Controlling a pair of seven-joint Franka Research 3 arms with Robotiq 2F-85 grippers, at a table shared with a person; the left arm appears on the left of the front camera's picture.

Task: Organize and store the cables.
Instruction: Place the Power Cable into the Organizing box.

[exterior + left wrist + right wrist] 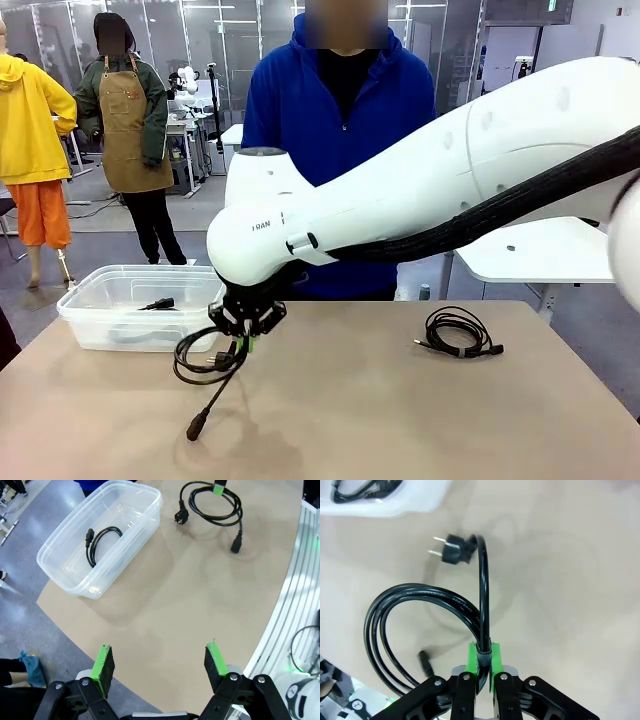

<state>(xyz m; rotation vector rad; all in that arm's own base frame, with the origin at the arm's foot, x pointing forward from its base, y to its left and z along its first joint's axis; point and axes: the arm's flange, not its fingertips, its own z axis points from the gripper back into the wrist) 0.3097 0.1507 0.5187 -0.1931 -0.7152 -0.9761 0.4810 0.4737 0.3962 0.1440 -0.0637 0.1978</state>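
Beside the bin [100, 322], right fingers [472, 660] pinch a cable [483, 590] trailing robotward.

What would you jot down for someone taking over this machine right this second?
Right end effector: shut on the power cable at its strap, beside the clear bin.
Left end effector: open, holding nothing, above the table.
Done: the binned cable lies coiled in the clear bin.
Left: put the power cable in the bin, then the small cable lying on the table on the robot's right.
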